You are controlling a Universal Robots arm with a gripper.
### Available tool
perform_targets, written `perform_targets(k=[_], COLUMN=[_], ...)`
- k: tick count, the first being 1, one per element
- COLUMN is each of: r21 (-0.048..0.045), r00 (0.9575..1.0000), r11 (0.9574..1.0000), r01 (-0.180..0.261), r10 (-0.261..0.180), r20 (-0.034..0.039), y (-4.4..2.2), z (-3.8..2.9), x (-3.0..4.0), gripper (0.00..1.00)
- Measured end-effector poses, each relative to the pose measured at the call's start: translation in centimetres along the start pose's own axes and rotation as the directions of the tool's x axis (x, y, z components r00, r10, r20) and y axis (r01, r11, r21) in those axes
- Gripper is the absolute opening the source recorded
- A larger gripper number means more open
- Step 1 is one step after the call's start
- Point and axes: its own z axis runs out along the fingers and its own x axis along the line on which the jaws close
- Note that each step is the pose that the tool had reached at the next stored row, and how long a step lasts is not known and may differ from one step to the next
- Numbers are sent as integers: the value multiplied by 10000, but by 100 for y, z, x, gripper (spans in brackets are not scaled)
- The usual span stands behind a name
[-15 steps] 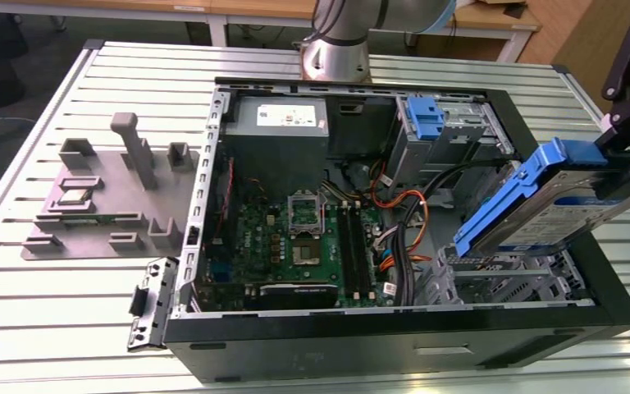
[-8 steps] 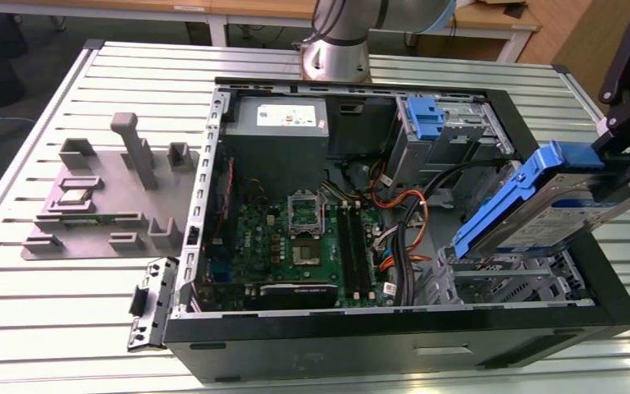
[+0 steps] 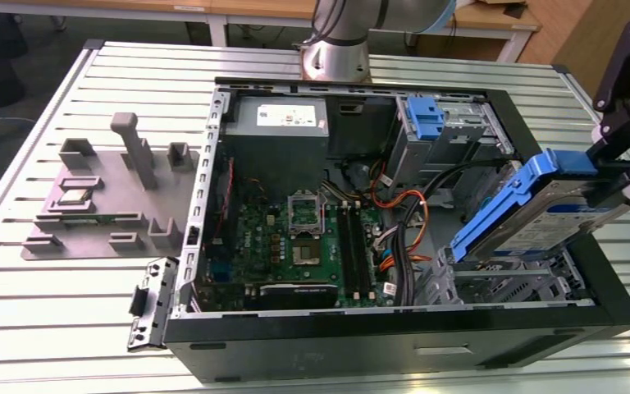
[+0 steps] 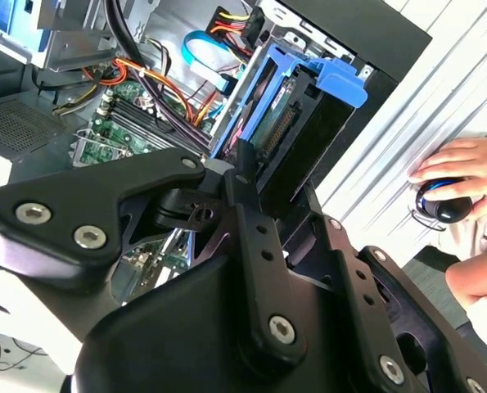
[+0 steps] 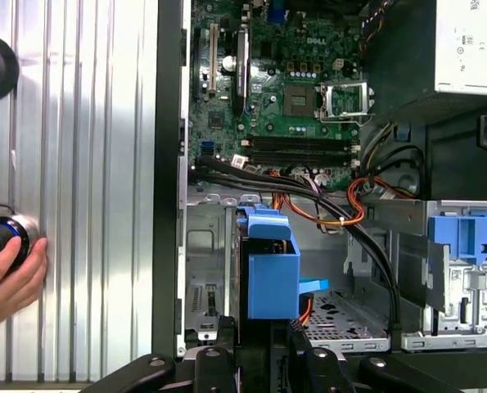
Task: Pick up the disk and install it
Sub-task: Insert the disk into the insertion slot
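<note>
— How far along is it?
— The pickup is done. The gripper (image 3: pixel 626 182) has its black jaws closed on one end of the disk (image 3: pixel 540 215). The disk hangs tilted in the air over the bay (image 3: pixel 501 283), at the exterior view's right of the case (image 3: pixel 403 338). It isn't seated, so I judge that the installing is left.
— What is it all made of?
— The disk is a flat silver slab with a glossy white-and-blue label, in a bright blue plastic frame. The bay under it is thin grey sheet metal. Beyond that, orange and black cables (image 3: pixel 413 205) loop towards the flat green board (image 3: pixel 293 238). Farther back sits a grey steel power supply (image 3: pixel 279 121). The case rests on a ribbed aluminium table (image 3: pixel 42 328)
</note>
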Motion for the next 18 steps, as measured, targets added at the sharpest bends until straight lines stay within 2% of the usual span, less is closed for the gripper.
perform_targets(k=[13,18], r21=[0,3], r00=[10000,10000], r11=[10000,10000], r01=[1,1], r10=[-1,-1], r20=[0,0], y=[-7,-7], z=[82,152], x=[9,17], gripper=[35,35])
